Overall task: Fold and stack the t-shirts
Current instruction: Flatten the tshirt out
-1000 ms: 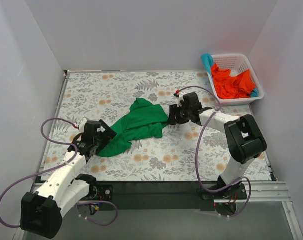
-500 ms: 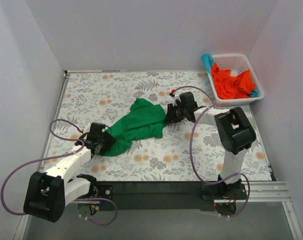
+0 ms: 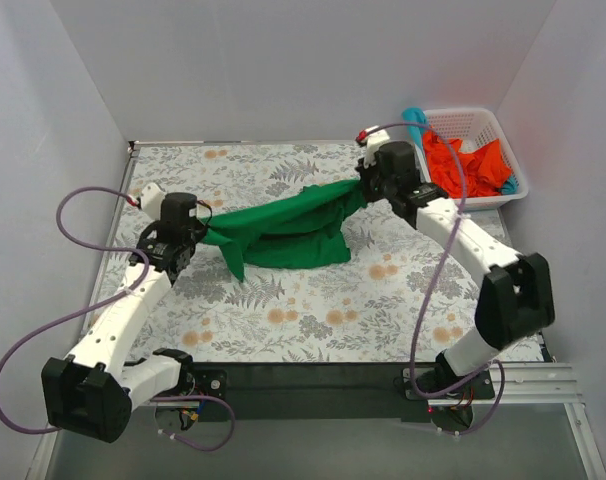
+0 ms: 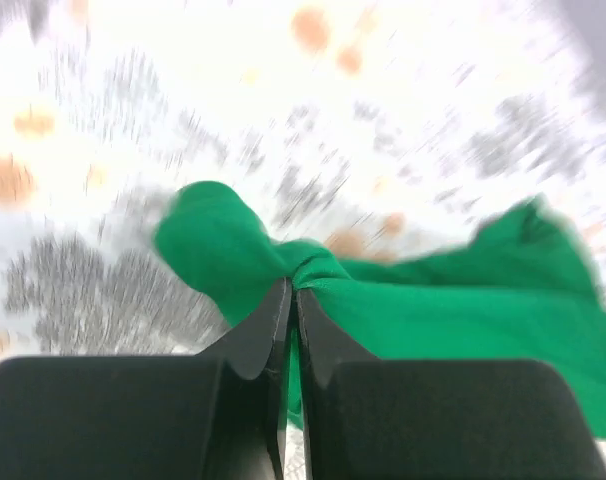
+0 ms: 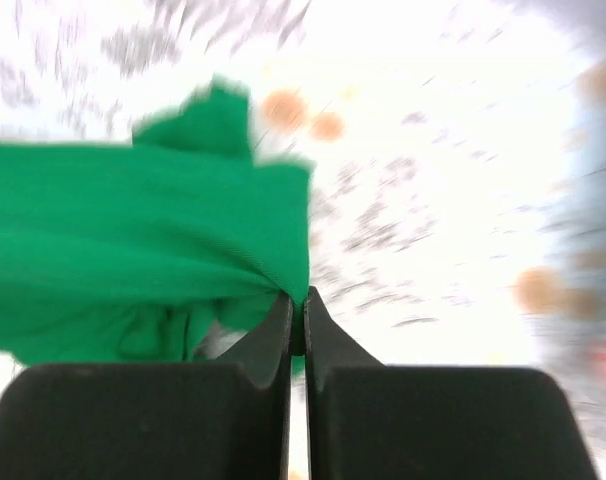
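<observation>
A bright green t-shirt (image 3: 283, 228) hangs stretched between my two grippers above the flowered table (image 3: 313, 320). My left gripper (image 3: 199, 232) is shut on its left end, where the cloth (image 4: 403, 300) bunches at the fingertips. At the right end my right gripper (image 3: 363, 187) is shut on a pinched corner of the green cloth (image 5: 133, 230). The shirt's lower edge sags toward the table in the middle. More t-shirts, orange-red (image 3: 463, 165) with a bit of teal-blue (image 3: 414, 122), lie heaped in the basket.
A white lattice basket (image 3: 511, 152) stands at the back right corner against the wall. White walls close in the table on the left, back and right. Purple cables loop off both arms.
Both grippers have shut on the green t-shirt's ends, lifted it off the table and pulled it out toward the back, the left one going left and the right one toward the basket.
</observation>
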`<action>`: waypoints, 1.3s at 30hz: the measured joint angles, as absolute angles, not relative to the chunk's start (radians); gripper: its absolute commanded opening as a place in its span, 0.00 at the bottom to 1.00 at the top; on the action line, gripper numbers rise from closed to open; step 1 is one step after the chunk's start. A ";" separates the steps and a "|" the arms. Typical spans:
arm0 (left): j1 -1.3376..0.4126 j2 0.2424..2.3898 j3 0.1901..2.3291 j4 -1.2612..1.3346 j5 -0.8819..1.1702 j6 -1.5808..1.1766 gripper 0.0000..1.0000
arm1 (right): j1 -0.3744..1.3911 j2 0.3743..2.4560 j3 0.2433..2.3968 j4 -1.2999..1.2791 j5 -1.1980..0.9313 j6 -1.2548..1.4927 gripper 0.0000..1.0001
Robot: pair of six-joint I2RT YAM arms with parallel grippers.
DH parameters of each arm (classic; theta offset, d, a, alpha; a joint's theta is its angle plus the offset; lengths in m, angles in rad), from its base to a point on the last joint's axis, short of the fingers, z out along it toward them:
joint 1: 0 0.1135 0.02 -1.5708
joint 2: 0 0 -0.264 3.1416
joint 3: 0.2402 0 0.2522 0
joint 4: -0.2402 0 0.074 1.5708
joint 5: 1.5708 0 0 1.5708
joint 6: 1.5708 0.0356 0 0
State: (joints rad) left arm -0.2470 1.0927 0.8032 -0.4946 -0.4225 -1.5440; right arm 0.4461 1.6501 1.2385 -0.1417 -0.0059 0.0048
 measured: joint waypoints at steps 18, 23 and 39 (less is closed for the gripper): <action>-0.270 0.863 1.304 -0.559 -0.452 -1.147 0.00 | 0.468 1.030 1.307 -0.237 0.177 -0.292 0.01; -0.270 0.909 1.283 -0.505 -0.452 -1.066 0.00 | 0.468 1.053 1.307 -0.238 0.163 -0.342 0.01; -0.183 1.727 1.205 -0.300 -0.352 -1.111 0.70 | 0.364 1.811 1.424 -0.247 0.311 -0.301 0.48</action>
